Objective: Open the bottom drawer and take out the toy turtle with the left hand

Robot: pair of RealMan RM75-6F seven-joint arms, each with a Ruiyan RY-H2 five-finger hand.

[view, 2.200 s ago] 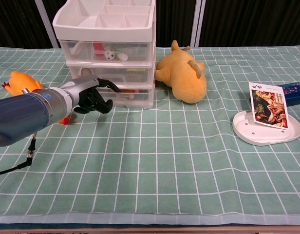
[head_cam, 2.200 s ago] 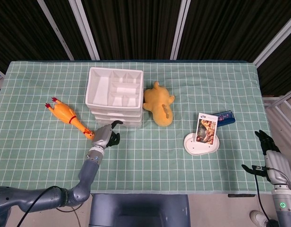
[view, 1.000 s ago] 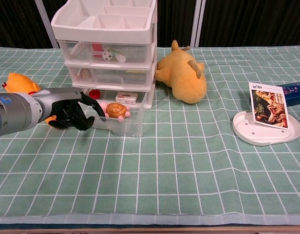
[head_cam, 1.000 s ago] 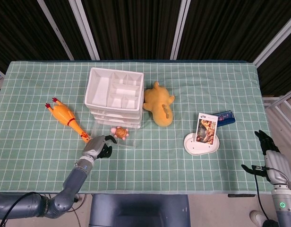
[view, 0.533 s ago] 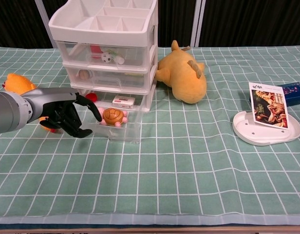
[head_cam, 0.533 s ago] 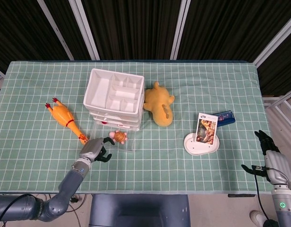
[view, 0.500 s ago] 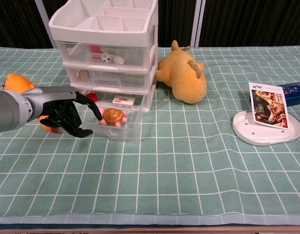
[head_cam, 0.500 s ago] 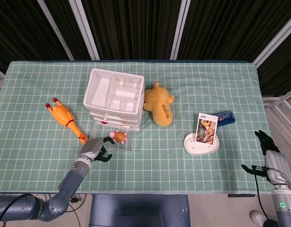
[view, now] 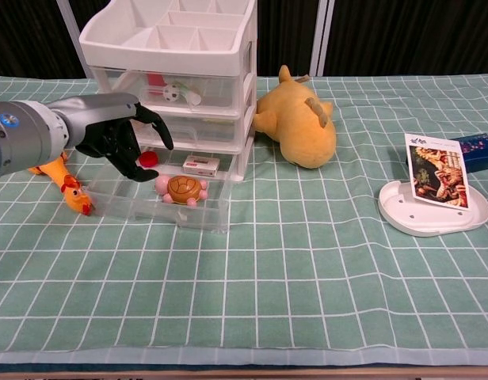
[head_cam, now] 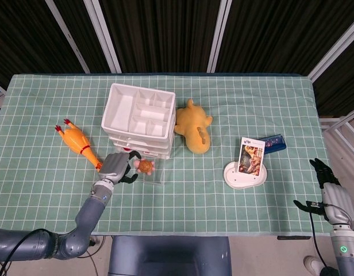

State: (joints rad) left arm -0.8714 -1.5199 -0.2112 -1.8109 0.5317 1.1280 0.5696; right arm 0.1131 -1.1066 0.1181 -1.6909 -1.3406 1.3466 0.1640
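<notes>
Green checked cloth (view: 307, 261) covers the table; dark slatted wall behind. Left edge, chest view: rubber chicken (view: 66, 186), partly hidden by the left arm. Left hand (view: 121, 134), fingers spread and holding nothing, hovers over the open bottom drawer (view: 161, 207). Turtle (view: 183, 189) lies in the drawer's front, beside a red item only partly visible. Centre: yellow plush (view: 299, 127). Lower right of head view: right hand (head_cam: 328, 190) off the table, fingers apparently apart.
</notes>
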